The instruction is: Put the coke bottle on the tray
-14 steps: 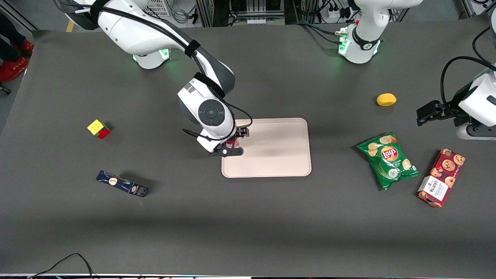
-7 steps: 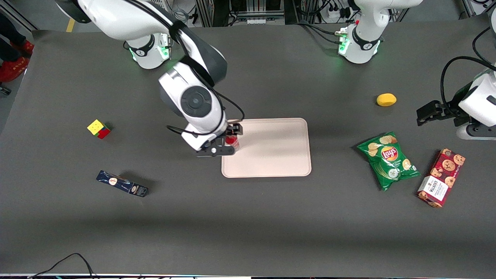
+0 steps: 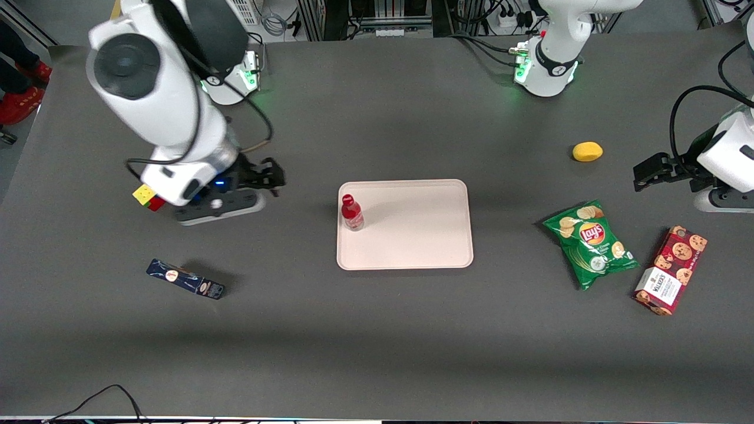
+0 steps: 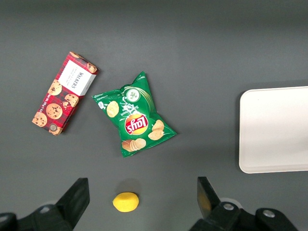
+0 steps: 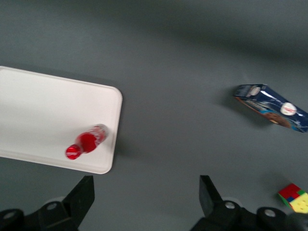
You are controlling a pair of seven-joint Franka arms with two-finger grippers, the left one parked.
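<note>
The coke bottle (image 3: 352, 212), small and red with a red cap, stands upright on the pale pink tray (image 3: 412, 229), close to the tray's edge nearest the working arm. The wrist view shows the same bottle (image 5: 86, 143) just inside a rounded corner of the tray (image 5: 43, 110). My gripper (image 3: 268, 176) hangs open above bare table, well clear of the tray toward the working arm's end. Nothing sits between its fingers (image 5: 147, 192). The parked arm's camera catches only one end of the tray (image 4: 274, 130).
A colourful cube (image 3: 150, 196) lies partly under my wrist, and a dark blue oblong box (image 3: 185, 278) lies nearer the front camera. Toward the parked arm's end are a green chips bag (image 3: 591, 242), a red cookie box (image 3: 670, 270) and a yellow lemon (image 3: 587, 151).
My gripper has let go of the coke bottle, risen and swung away from the tray toward the working arm's end. The bottle stays standing on the tray.
</note>
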